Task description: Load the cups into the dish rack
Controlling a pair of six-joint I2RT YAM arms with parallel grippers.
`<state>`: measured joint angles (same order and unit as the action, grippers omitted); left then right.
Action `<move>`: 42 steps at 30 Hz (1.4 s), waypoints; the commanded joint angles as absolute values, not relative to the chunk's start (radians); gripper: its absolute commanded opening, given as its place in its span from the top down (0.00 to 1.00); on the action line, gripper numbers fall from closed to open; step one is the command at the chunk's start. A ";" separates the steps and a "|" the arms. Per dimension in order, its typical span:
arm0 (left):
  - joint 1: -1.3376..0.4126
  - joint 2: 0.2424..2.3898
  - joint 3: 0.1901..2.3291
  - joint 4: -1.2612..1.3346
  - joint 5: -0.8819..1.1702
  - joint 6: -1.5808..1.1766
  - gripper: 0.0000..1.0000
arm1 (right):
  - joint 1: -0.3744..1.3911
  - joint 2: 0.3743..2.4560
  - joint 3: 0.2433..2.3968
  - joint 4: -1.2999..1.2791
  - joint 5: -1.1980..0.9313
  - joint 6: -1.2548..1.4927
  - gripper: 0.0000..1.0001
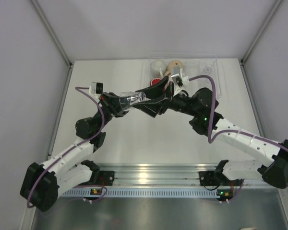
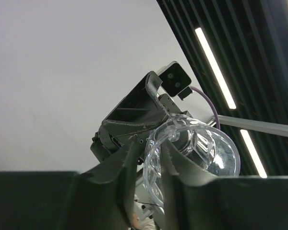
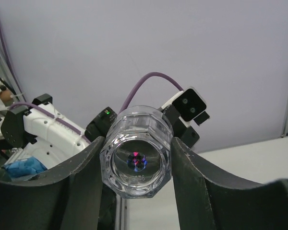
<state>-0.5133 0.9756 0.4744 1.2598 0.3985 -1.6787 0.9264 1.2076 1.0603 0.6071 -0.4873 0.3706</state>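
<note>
A small clear glass [image 1: 130, 101] hangs on its side above the table's middle, held by my right arm. My left gripper [image 1: 122, 103] is opening at its rim [image 2: 156, 158], one finger inside the mouth and one outside. My right gripper [image 1: 145, 99] has its jaws around the base end of the glass [image 3: 137, 163], and both fingers [image 3: 91, 167] press against its sides. The transparent dish rack [image 1: 209, 67] sits at the back of the table. In it are a tan mug [image 1: 174, 65], a red mug [image 1: 158, 82] and a white cup [image 1: 157, 64].
White walls close in the table on the left, back and right. A metal rail [image 1: 153, 173] with the arm bases runs along the near edge. Purple cables [image 1: 209, 79] loop off both wrists.
</note>
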 commanded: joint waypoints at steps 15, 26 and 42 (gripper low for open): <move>-0.517 1.017 0.413 1.399 0.436 -1.641 0.02 | 0.902 1.043 0.939 0.542 -0.350 0.367 1.00; -0.518 1.055 0.390 1.399 0.436 -1.614 0.02 | 0.726 0.826 0.812 0.388 -0.339 0.380 1.00; -0.517 1.085 0.403 1.258 0.517 -1.467 0.02 | 0.614 0.781 1.014 -0.326 0.182 0.388 1.00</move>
<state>-0.5152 1.1023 0.3592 1.2533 0.4603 -1.5467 0.6296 0.7303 0.9009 -0.0811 -0.0544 0.3779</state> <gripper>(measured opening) 0.982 0.514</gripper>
